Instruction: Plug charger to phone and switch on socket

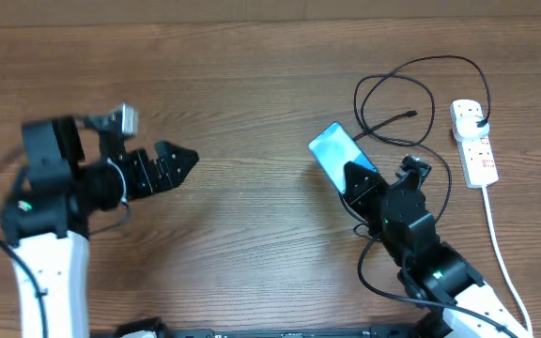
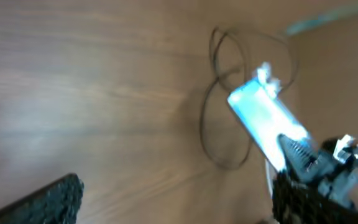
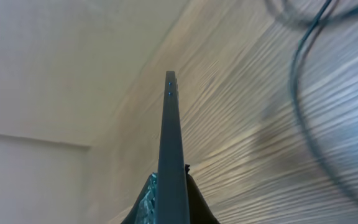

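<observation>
My right gripper (image 1: 357, 184) is shut on the lower end of the phone (image 1: 334, 148) and holds it tilted above the table, cyan screen facing up. In the right wrist view the phone (image 3: 171, 143) shows edge-on between the fingers (image 3: 171, 186). The charger's thin black cable (image 1: 394, 101) lies in loops behind the phone, its small tip (image 1: 411, 115) free on the table and its black plug (image 1: 478, 117) in the white socket (image 1: 474, 148) at the far right. My left gripper (image 1: 172, 165) is open and empty, far to the left. The left wrist view shows the phone (image 2: 263, 118) and cable (image 2: 219, 124), blurred.
The socket's thick white cord (image 1: 502, 246) runs toward the front right edge, beside my right arm. Part of the black cable loops under the right arm (image 1: 372, 246). The wooden table (image 1: 252, 84) lies between the two arms.
</observation>
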Robot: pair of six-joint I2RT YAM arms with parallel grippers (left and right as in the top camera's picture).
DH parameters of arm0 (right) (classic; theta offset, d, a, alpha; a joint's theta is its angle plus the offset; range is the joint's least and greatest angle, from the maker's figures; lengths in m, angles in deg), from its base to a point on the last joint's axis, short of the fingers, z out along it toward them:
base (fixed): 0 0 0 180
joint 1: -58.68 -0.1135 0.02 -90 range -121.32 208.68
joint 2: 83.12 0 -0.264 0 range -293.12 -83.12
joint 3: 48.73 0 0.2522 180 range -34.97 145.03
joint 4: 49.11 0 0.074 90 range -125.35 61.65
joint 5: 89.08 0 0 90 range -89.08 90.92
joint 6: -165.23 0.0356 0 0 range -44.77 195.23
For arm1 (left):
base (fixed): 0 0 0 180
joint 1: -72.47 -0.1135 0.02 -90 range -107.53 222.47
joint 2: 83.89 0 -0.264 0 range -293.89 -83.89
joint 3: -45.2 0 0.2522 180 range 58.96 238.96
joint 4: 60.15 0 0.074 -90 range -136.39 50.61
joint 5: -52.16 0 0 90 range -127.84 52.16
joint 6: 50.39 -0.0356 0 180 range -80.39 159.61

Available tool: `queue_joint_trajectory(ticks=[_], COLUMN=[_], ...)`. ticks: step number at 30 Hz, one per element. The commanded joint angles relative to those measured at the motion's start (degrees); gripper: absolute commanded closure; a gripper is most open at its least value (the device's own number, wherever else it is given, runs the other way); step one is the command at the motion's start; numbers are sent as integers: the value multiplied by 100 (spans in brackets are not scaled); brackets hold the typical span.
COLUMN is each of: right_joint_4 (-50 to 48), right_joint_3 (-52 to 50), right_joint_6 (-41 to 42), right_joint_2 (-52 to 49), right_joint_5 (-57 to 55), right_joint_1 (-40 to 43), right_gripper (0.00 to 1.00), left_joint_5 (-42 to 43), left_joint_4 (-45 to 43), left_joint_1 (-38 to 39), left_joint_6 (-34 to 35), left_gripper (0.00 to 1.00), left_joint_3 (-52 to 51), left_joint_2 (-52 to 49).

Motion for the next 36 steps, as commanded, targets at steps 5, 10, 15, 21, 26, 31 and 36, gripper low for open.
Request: queue_joint_trajectory(ticks=[5,10,15,21,26,31,36], right_joint_4=[-1615,-2992,-3482,-3582,-3672,-3652,-3652], right_joint_3=[-247,-247,-247,-247,-247,-247,-247], right_joint_6=[1775,1952,2396,3289,3528,3705,3705], right_joint_2=[-890,-1825,-2487,-2627,-2627,-2627,-2627], right_joint_5=[1215,1823,2162,2199,2415,2894,3080], right_joint_1=[-4,-4,-144,-345,-345,-352,-356], right_gripper=[96,96,96,96,96,96,96], left_joint_5=[1462,1486,560,-848,-1119,-1158,-1285], left_joint_4=[-2754,-4210,-5287,-5543,-5539,-5539,-5536], left_joint_1=[120,629,1370,2304,2658,2697,2697], left_joint_6=[4083,5486,6992,8085,8083,8085,8083], left_gripper=[0,1,0,5,5,12,21], left_joint_3=[-2378,-2704,-2704,-2704,-2704,-2704,-2704], left_joint_2=[-114,-459,-570,-573,-588,-588,-588])
